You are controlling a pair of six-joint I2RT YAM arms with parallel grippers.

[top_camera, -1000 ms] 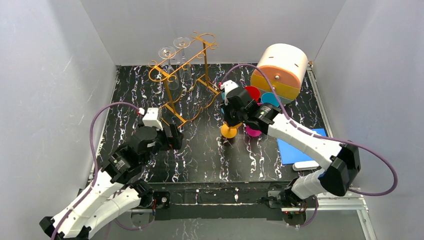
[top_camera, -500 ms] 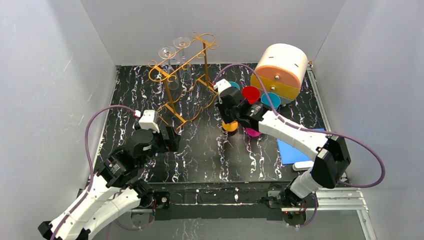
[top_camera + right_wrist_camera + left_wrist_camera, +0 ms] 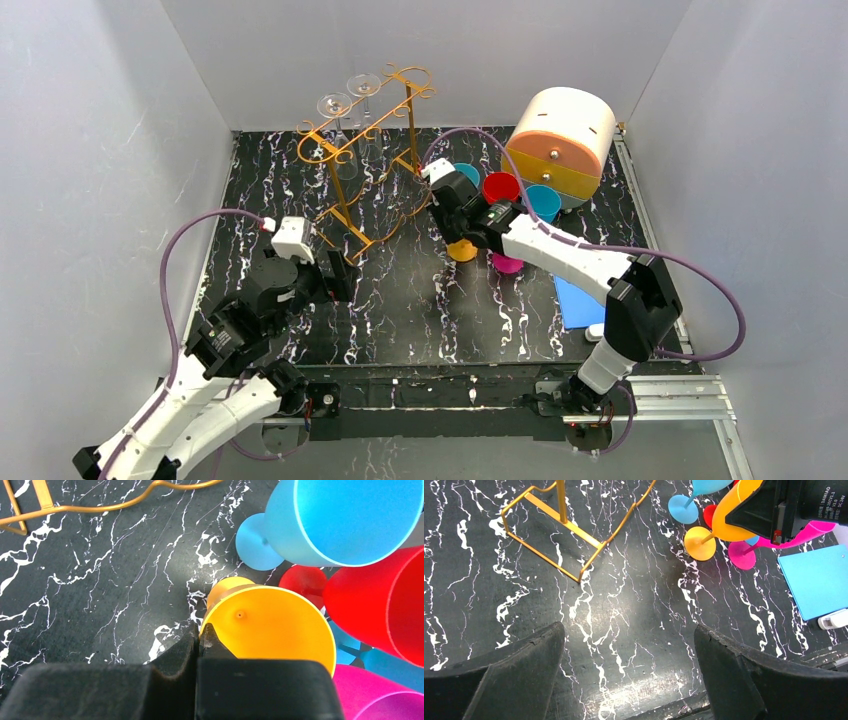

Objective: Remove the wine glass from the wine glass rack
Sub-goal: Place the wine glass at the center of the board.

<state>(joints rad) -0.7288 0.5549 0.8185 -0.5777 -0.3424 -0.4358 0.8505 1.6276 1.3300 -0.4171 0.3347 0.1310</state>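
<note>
Where the right gripper (image 3: 199, 630) stands: mid-tabletop, fingers closed on the rim of the orange goblet (image 3: 270, 625), holding it.
Left gripper (image 3: 627, 630): fingers spread wide and empty, hovering over bare black marbled tabletop (image 3: 634, 595) toward the near left, just short of the rack's foot.
Goblet cluster: blue goblet (image 3: 345, 515), red goblet (image 3: 380, 615) and magenta goblet (image 3: 380, 700) crowd the orange one, right of centre.
Wine glass rack (image 3: 565, 522): gold wire, upright, on the far-left part of the tabletop.
Wine glass (image 3: 335, 104): clear, hanging upside down at the rack's far end, foot resting on the rails, a second wine glass (image 3: 363, 85) just beside it; both well apart from the grippers.
Far right corner: white, orange and yellow drum (image 3: 562, 135).
Right edge: flat blue sheet (image 3: 819, 580).
</note>
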